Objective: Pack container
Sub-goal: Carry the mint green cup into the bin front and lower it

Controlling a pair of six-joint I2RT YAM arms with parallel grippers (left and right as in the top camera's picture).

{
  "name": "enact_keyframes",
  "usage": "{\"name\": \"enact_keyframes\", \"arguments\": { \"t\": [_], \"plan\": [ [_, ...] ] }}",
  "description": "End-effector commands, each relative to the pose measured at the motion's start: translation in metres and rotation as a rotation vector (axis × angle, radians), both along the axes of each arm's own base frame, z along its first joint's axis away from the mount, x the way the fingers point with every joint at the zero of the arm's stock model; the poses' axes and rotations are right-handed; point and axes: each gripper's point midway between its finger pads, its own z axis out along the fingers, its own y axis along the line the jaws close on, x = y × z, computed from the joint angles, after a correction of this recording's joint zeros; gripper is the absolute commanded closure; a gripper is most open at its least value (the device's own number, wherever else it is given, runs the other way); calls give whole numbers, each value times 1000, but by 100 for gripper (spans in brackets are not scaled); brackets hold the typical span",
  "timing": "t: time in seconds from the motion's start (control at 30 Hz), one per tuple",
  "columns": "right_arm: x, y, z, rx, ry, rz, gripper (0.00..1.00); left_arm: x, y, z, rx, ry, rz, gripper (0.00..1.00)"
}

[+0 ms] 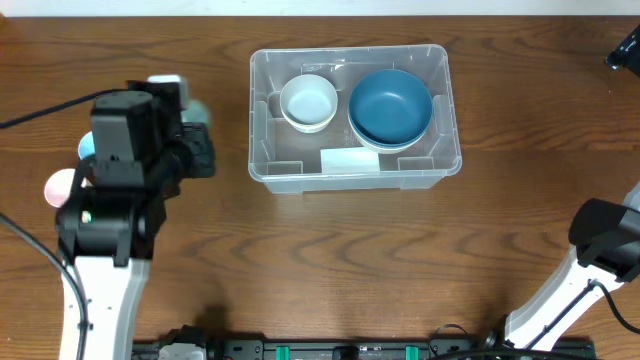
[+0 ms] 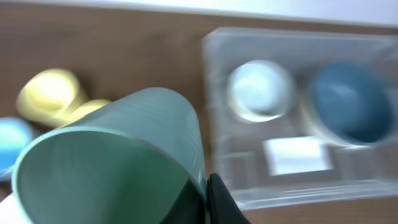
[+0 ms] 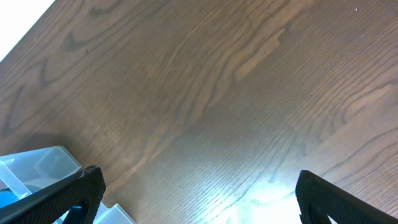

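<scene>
The clear container (image 1: pixel 350 50) stands at the table's far middle, with a white label (image 1: pixel 350 160) at its base. It holds a white bowl (image 1: pixel 308 103) and a blue bowl (image 1: pixel 390 107). My left gripper (image 2: pixel 208 199) is shut on the rim of a green cup (image 2: pixel 112 162), held tilted above the table, left of the container (image 2: pixel 214 112). In the overhead view this gripper (image 1: pixel 195 135) is left of the container. My right gripper (image 3: pixel 199 199) is open and empty over bare wood, with a corner of the container (image 3: pixel 37 165) at its lower left.
Yellow cups (image 2: pixel 53 93) and a blue cup (image 2: pixel 9 140) stand on the table at the left. A pink cup (image 1: pixel 60 188) and the blue cup (image 1: pixel 86 148) show beside the left arm. The right arm (image 1: pixel 605 240) is at the lower right.
</scene>
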Motion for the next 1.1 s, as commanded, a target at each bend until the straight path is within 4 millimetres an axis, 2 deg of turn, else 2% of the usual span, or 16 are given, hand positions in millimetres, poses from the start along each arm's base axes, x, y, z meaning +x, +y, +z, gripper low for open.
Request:
{"name": "enact_keyframes", "arguments": {
  "t": [0.0, 0.1, 0.27, 0.53, 0.83, 1.07],
  "plan": [
    [-2, -2, 2, 0, -6, -21, 1, 0, -46, 16, -70, -48, -159, 94],
    [-2, -2, 2, 0, -5, -21, 1, 9, -79, 6, -70, -36, -246, 94],
    [-2, -2, 2, 0, -5, -21, 1, 26, -127, -32, -56, 44, -352, 94],
    [-2, -2, 2, 0, -5, -21, 1, 41, -181, -77, -40, 101, -455, 94],
    [-2, -2, 2, 1, -6, -21, 1, 28, -213, -113, -4, 185, -526, 94],
    [-2, -2, 2, 0, -6, -21, 1, 18, -215, -139, 55, 263, -527, 94]
  ]
}}
